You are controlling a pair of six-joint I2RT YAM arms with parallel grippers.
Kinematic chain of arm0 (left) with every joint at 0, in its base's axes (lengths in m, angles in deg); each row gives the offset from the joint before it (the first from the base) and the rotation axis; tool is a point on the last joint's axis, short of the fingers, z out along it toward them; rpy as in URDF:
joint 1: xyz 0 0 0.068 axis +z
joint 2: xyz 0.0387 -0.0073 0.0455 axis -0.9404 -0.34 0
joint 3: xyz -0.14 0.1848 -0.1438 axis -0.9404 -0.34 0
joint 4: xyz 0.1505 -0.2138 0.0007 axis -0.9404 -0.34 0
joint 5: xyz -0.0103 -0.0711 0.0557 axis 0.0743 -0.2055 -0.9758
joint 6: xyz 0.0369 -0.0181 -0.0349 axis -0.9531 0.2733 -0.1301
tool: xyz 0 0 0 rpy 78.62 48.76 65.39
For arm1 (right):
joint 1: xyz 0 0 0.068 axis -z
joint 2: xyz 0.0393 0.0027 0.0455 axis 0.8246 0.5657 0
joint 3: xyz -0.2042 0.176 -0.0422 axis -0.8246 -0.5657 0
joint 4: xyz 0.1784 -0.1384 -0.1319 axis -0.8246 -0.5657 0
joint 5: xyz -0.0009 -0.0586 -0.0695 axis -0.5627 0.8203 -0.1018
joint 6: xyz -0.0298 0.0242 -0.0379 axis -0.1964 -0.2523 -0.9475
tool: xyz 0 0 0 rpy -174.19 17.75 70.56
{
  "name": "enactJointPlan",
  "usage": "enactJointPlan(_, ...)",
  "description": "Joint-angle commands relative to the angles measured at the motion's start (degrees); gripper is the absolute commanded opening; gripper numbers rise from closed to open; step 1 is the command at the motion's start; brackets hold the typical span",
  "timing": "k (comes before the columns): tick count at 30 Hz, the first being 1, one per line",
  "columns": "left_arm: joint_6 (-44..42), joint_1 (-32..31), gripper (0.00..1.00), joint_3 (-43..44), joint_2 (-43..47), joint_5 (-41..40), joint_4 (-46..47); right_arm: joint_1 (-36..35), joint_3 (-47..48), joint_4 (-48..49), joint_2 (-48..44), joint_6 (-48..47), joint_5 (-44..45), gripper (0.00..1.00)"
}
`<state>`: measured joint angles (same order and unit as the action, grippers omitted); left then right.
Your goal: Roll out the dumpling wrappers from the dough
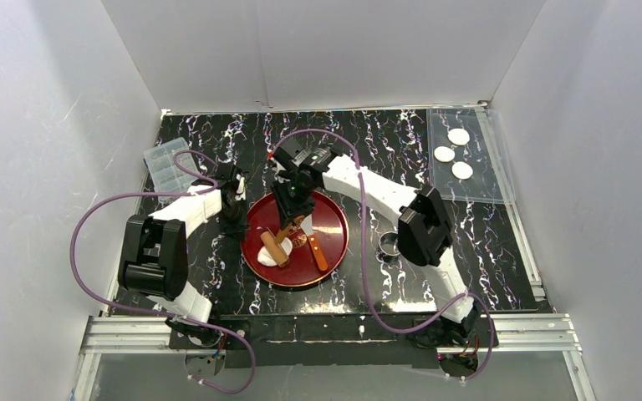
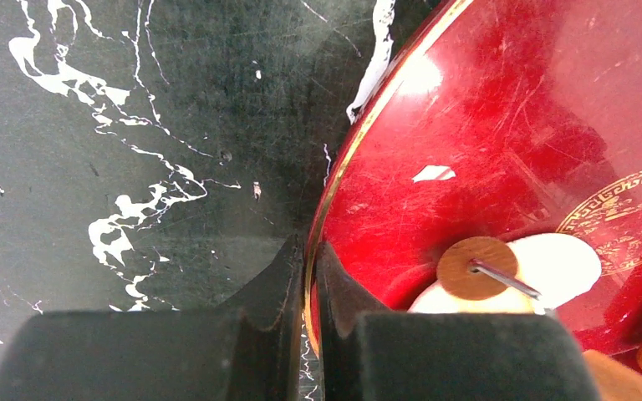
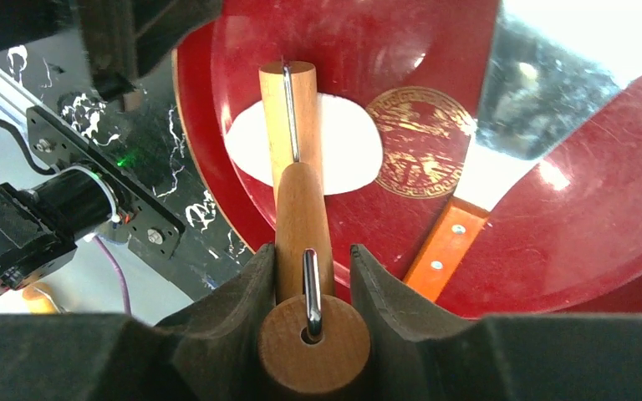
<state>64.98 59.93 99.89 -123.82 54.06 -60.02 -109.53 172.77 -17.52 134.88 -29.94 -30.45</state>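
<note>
The dough (image 1: 265,256) lies as a flattened white oval on the left part of the red plate (image 1: 334,242). A wooden rolling pin (image 1: 277,247) rests with its far roller on the dough (image 3: 347,142). My right gripper (image 3: 311,251) is shut on the rolling pin (image 3: 288,109) at its handle, just above the plate. My left gripper (image 2: 311,251) is shut on the gold rim of the plate (image 2: 468,100) at its left edge, with the dough (image 2: 560,263) and the rolling pin's end (image 2: 476,267) close by. Three dumpling wrappers (image 1: 444,154) lie far back on the right.
An orange-handled blade (image 3: 443,246) lies on the plate right of the dough. The wrappers sit on a clear sheet (image 1: 476,188). A small metal ring (image 1: 390,245) lies on the black marble table by the right arm. A clear plastic box (image 1: 167,163) stands at the back left.
</note>
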Motion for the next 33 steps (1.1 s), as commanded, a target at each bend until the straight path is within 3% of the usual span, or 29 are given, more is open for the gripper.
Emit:
enactJointPlan(1,-0.18,0.13,0.00,0.97,3.15,-2.95,-0.13,4.56,-11.57,-4.83,-0.48,-3.09,12.21,0.01)
enactJointPlan(6,-0.22,0.09,0.00,1.04,3.08,-2.90,-0.14,7.90,-14.41,-5.14,-1.32,-2.56,17.32,0.01)
enactJointPlan(11,-0.22,0.09,0.00,0.82,3.51,-2.89,-0.12,6.66,-11.32,-5.43,0.79,-1.05,13.55,0.01)
enactJointPlan(20,-0.22,0.11,0.00,1.10,2.99,-2.89,-0.22,-2.02,5.06,-7.13,7.26,-0.57,4.75,0.01)
enactJointPlan(25,-0.14,0.09,0.00,0.89,3.56,-2.89,-0.16,2.19,-3.31,-4.47,4.29,-0.48,5.35,0.01)
enactJointPlan(33,-0.22,0.09,0.00,1.01,3.54,-2.96,-0.17,8.45,-13.38,-6.13,1.91,-4.56,20.23,0.01)
